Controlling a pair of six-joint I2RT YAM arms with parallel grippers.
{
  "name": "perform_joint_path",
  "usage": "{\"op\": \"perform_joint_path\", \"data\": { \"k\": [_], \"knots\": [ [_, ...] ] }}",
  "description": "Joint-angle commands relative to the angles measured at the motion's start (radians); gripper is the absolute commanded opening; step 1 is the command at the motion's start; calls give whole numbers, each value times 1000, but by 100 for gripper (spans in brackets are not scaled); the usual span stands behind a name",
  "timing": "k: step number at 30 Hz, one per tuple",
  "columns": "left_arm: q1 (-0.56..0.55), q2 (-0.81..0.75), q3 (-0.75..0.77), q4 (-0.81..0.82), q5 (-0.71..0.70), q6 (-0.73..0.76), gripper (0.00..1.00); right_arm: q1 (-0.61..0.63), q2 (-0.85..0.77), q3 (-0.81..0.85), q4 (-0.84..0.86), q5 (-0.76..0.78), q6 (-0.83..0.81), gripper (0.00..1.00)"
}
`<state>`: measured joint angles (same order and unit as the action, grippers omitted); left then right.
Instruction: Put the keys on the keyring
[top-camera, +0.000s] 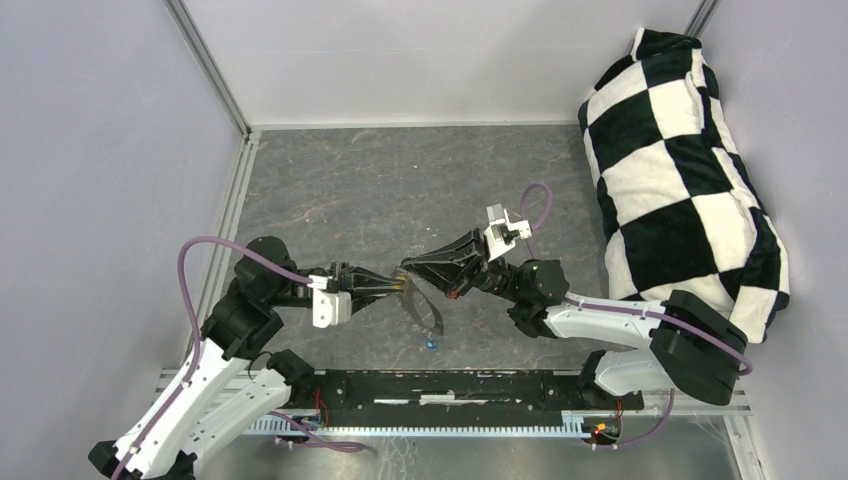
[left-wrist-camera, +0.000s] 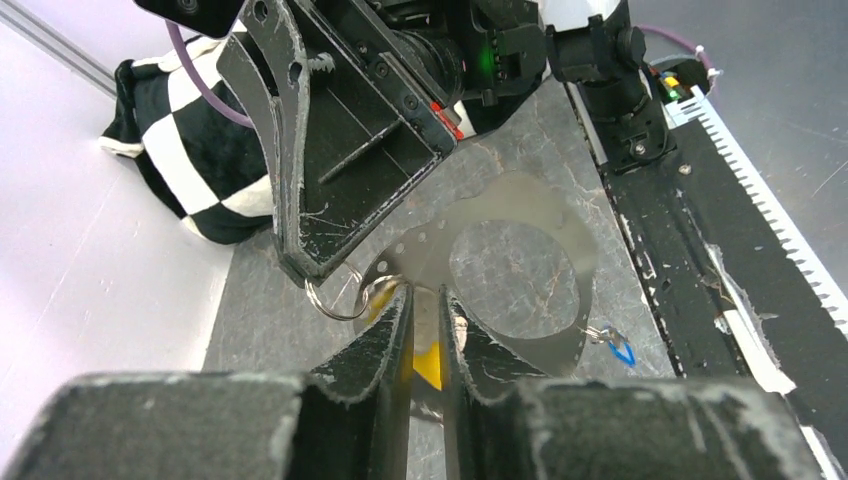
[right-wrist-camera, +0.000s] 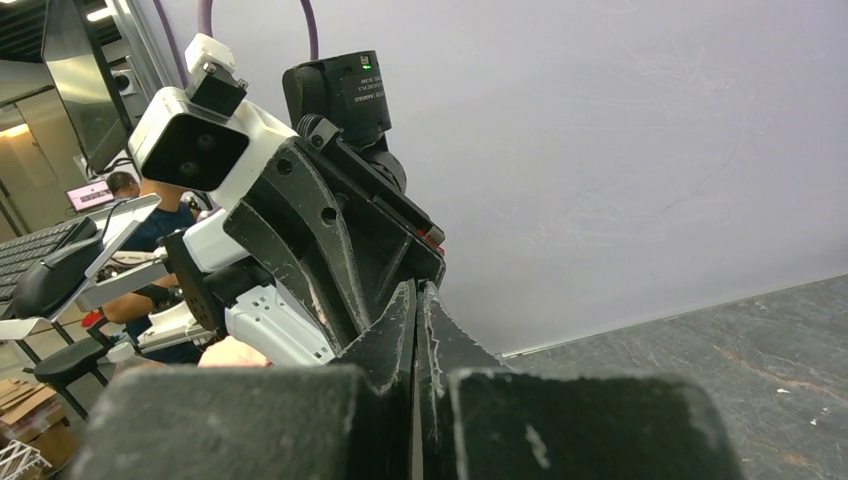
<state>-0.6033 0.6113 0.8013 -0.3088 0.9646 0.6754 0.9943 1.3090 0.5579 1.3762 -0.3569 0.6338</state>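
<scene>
Unfinished. The blue key hangs from the grey band above the table. The brass key is pinched by the near-shut left gripper, with the keyring seen at the right gripper's tip. The right gripper is closed; what it holds cannot be told.

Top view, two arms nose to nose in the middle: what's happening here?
The left gripper is shut on the yellow-headed key, with the grey band loop hanging beside it above the table. The right gripper, jaws shut, has its tip at a small wire ring next to that key. The blue key hangs from the end of the band, off the table.
</scene>
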Motion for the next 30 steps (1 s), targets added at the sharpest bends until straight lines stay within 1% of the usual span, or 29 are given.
{"op": "perform_joint_path", "data": {
  "k": [1,7,11,17,19,23,30],
  "knots": [
    [-3,-14,9,65,-1,-107,21,2,-12,-7,68,26,-11,0],
    [-3,-52,9,60,-99,-181,22,2,-43,-30,45,26,-29,0],
    [-3,-83,-3,3,-115,-224,27,2,-55,-30,37,23,-40,0],
    [-3,-126,-52,-66,-123,-250,29,3,-51,-15,40,1,-34,1],
    [-3,-121,-75,-66,-118,-275,34,1,-45,-11,48,-6,-26,0],
    [-3,-75,-100,-15,-104,-336,40,3,-31,-1,63,-25,-9,0],
    [-3,-3,-100,121,-108,-416,41,4,-20,-4,69,-36,1,0]
  ]
}}
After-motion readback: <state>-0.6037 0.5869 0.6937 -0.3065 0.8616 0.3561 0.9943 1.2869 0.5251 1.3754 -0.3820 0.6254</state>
